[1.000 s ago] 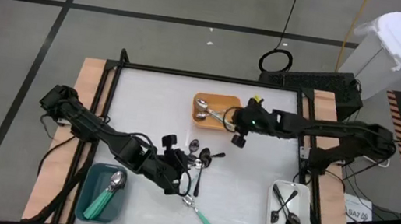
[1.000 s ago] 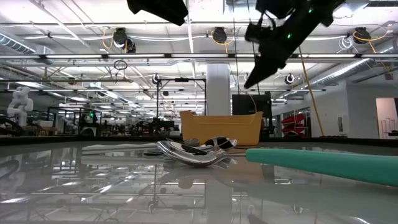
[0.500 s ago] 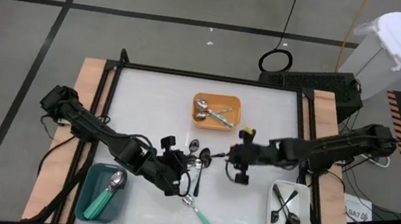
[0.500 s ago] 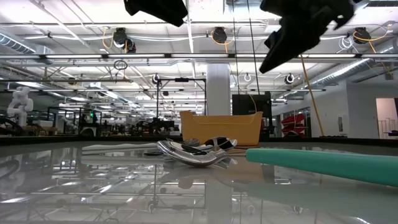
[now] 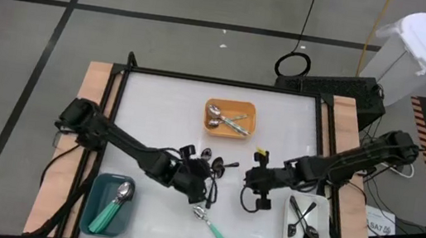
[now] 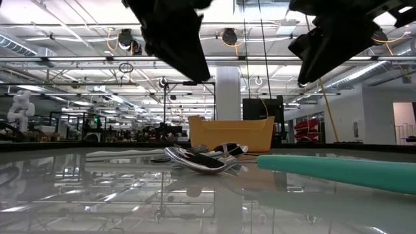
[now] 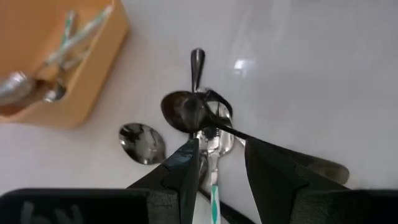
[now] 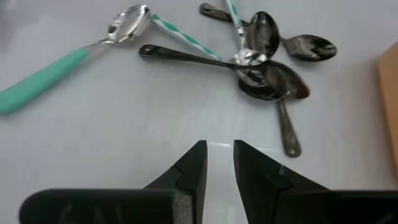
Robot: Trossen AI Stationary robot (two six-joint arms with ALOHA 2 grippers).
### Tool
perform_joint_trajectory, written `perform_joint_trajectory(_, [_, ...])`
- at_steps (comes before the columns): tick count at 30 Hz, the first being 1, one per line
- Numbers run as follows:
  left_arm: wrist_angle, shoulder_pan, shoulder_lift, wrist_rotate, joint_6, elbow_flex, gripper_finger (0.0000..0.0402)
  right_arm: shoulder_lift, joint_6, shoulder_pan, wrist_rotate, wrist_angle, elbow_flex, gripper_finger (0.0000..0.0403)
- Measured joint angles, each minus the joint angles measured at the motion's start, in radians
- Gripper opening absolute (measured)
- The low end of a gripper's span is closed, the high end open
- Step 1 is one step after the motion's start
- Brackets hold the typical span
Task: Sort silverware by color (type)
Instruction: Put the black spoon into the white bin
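Note:
A small pile of silverware [image 5: 211, 169], black and silver spoons crossing each other, lies mid-table [image 7: 198, 115] [image 8: 264, 62]. One teal-handled spoon [image 5: 213, 227] lies nearer the front edge. My left gripper [image 5: 202, 183] hangs part open well above the near side of the pile; its fingertips [image 7: 219, 163] are far above a striped handle [image 7: 214, 198]. My right gripper [image 5: 249, 180] hovers part open to the right of the pile, nothing between its fingers [image 8: 217, 163].
An orange tray [image 5: 249, 110] at the far middle holds silver spoons. A teal tray [image 5: 96, 193] at the near left holds teal-handled spoons. A white tray [image 5: 288, 230] at the near right holds black spoons. Bare table lies between pile and trays.
My right gripper has swung from the orange tray toward the near edge, ending right of the pile beside the white tray. My left gripper has sunk and reached toward the pile. The spoons have stayed where they were.

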Motion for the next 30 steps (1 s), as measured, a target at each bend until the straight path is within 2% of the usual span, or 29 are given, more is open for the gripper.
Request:
perform_joint_trajectory(8, [0.071,0.019,0.096,0.059,-0.084,0.0,0.0131,0.0,0.141,0.059,0.013,0.001,0.0,0.0073])
perform_joint_trajectory(17, [0.16,0.005,0.164,0.108,-0.176,-0.001,0.0131,0.0,0.336,0.181,0.142,0.004,0.0,0.0073])
perform_joint_trajectory(24, [0.191,-0.026,0.165,0.037,-0.238,0.0,0.0131,0.0,0.439,0.269,0.26,0.03,0.0,0.0073])
perform_joint_trajectory(30, [0.249,-0.03,0.194,-0.01,-0.273,0.0,0.0131,0.0,0.457,0.32,0.324,0.098,0.0,0.0073])
